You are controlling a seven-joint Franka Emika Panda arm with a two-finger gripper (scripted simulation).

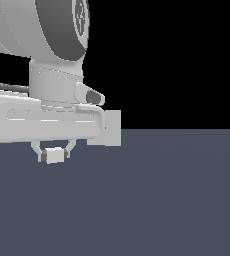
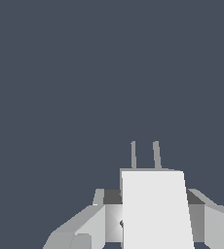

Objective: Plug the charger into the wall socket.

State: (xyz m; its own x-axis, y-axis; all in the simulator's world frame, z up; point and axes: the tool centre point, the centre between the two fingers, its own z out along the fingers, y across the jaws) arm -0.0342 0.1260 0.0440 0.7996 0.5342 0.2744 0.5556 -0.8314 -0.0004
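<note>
Arm bulk upper left of frame, pincer [image 1: 53,150] pointing down, clamped on charger [image 1: 54,156]; wall socket [image 1: 109,128] just right, centre frame.

We see a plain white charger [image 1: 53,156] [image 2: 157,209] with two grey prongs [image 2: 144,154] between pale grey jaws, a white socket panel [image 1: 110,128] to their right in the exterior view, and slate-blue ground [image 1: 162,200] beneath

no readable text, labels, brands, numbers or signs in either view
</note>
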